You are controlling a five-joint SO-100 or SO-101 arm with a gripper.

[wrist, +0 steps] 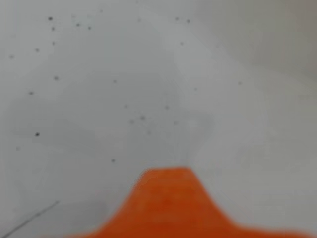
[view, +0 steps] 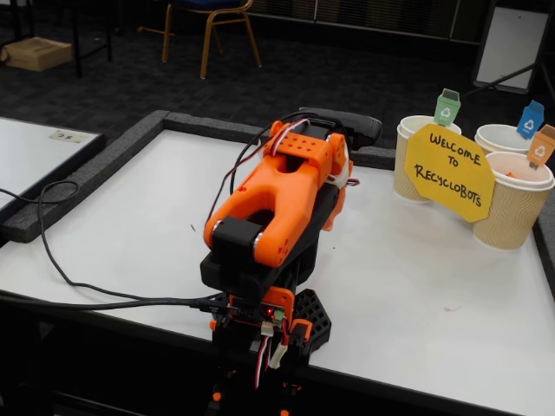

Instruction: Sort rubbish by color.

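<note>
1. Rubbish on the table [view: 416,286]: no blue or green wad shows in either view. The white top looks bare apart from dark specks and a thin pencil-like line in the wrist view. Risk: with no target found, any reach would be blind; a wad may lie hidden behind the arm or outside both pictures.
2. Arm [view: 277,199]: folded low over its base at the near edge, pointing away from the fixed camera. Risk: it blocks the fixed view of the table beyond it, so a wad there could be swept aside when the arm unfolds.
3. Black cable [view: 78,286]: it loops across the table's left side into the base. Risk: a swing to that side could snag it.
4. Paper cups: green-tagged [view: 414,169], blue-tagged [view: 503,139] and orange-tagged [view: 512,208] stand close together at the far right. Risk: light and tightly grouped, they could tip, or take the wrong colour.
5. Yellow sign [view: 449,171]: it leans across the cups' fronts. Risk: a low approach could knock it.
6. Gripper [wrist: 166,198]: only one blurred orange tip shows, close above the table. I cannot tell how far the claw is parted. Risk: a closed claw would push a wad, not take it.
</note>
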